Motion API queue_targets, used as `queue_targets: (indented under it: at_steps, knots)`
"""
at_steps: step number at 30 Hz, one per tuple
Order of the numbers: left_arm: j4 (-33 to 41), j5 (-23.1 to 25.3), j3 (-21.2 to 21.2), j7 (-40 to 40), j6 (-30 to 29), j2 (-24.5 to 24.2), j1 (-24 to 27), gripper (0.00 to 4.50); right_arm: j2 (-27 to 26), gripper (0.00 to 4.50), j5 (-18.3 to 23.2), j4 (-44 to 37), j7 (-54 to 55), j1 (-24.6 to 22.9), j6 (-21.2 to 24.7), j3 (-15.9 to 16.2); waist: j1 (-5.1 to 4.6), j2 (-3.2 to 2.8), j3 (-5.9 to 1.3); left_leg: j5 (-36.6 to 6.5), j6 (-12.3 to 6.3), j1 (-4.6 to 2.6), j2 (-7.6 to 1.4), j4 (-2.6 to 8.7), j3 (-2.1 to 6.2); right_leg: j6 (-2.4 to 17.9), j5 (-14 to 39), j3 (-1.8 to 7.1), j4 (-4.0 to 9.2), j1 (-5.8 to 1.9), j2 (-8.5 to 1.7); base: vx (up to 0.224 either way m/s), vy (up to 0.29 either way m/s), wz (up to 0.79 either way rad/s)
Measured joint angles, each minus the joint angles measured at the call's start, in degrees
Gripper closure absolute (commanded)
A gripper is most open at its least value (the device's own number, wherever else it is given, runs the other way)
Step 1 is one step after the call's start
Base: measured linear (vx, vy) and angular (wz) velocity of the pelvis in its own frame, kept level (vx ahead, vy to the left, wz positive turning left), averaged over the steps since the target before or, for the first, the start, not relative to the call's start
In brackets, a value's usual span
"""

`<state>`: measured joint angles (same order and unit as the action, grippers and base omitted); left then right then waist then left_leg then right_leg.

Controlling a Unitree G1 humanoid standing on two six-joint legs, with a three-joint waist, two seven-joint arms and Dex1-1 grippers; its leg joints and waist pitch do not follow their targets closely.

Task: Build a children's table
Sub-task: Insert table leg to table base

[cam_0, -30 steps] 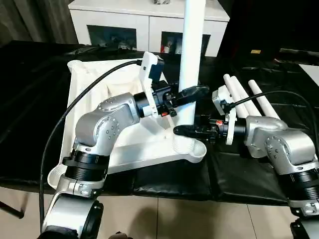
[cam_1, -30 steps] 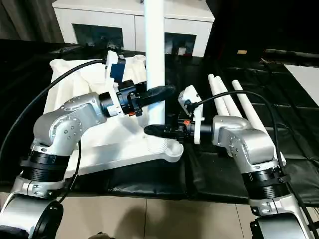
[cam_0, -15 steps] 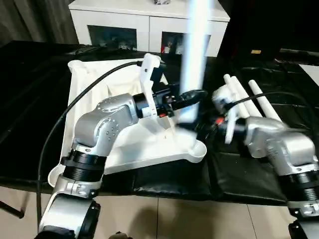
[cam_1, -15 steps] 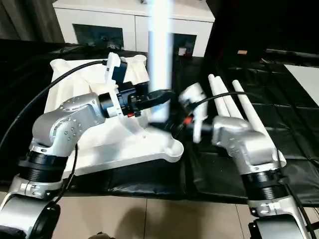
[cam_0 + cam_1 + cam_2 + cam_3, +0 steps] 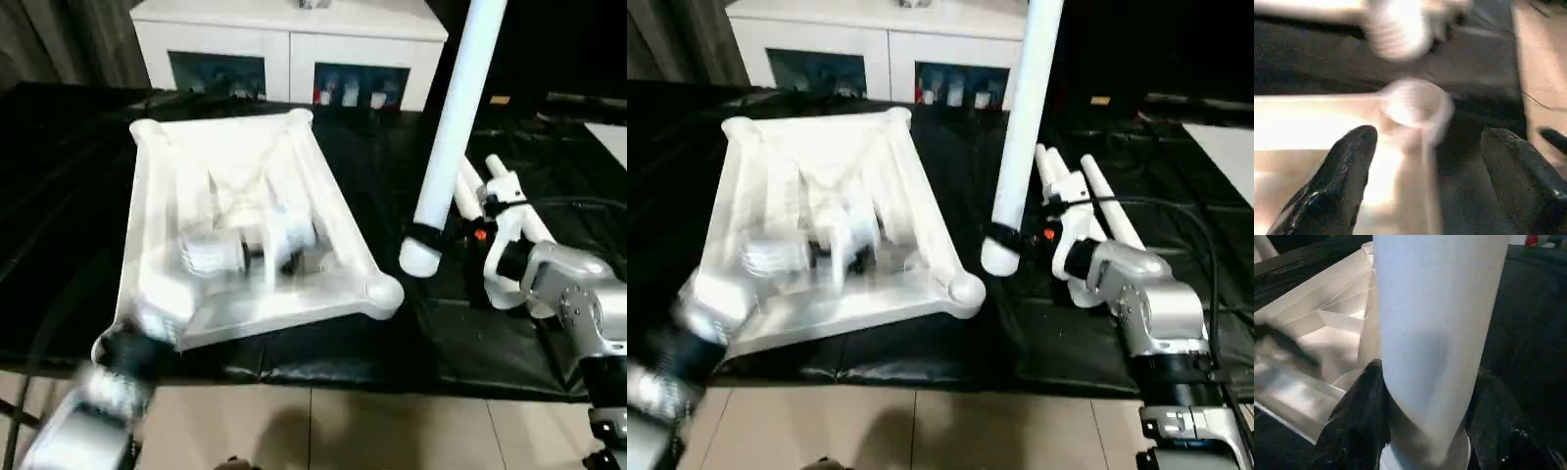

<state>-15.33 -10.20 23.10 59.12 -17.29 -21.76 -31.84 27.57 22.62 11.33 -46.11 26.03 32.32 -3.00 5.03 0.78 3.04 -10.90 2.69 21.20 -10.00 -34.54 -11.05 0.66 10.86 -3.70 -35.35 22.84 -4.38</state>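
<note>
My right gripper (image 5: 1420,431) is clamped round the wide end of the long tapered white plastic tube leg (image 5: 453,127), fingers (image 5: 1359,423) on both sides. The leg stands tilted, butt hanging just beside and above the near corner of the white ribbed plastic tabletop (image 5: 235,230), which lies underside up on the black-covered desk (image 5: 490,338). My left gripper (image 5: 1425,171) is spread wide, holding nothing, looking straight at the round corner socket (image 5: 1413,105) w/ the leg's ridged end (image 5: 1398,32) floating apart from it.

Step in hand, as I read it: seat this leg in that socket. To do it well: bring the leg upright first, centre the butt over the socket rim, then lower and push/twist w/o letting the top swing. The tabletop looks free to slide, so my left should prob. press it down near the corner. Risk: an angled entry jams on the rim.

Vs. a sec ago: the leg was upright right over the corner socket, w/ both grippers on it. Now it's off to the side and leaning, my left has let go and pulled back over the tabletop. Spare white tube legs (image 5: 475,186) lie behind my right forearm.
</note>
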Motion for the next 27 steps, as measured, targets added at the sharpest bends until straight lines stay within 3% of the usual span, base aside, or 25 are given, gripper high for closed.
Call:
queue_targets:
  at_steps: [11,27]
  knots:
    - [-5.56,5.0,1.92,-2.09,1.4,1.48,-0.43,1.86,-1.65,2.64,-0.18,-1.64,-0.81,0.01,-0.28,3.0,-0.1,-0.26,0.0,0.06,0.1,-0.13,-0.01,0.0,0.01,0.0,0.0,0.01,-0.27,0.01,0.0,0.0,0.0,0.0]
    - [-6.74,8.92,2.69,-2.51,2.62,0.41,-0.38,3.24,-3.26,2.64,-1.02,-1.64,-0.77,0.19,-1.53,5.09,0.01,-0.26,0.0,0.06,0.09,-0.13,-0.02,0.0,0.0,-0.01,0.0,0.02,-0.24,0.0,0.0,0.0,0.0,0.0]
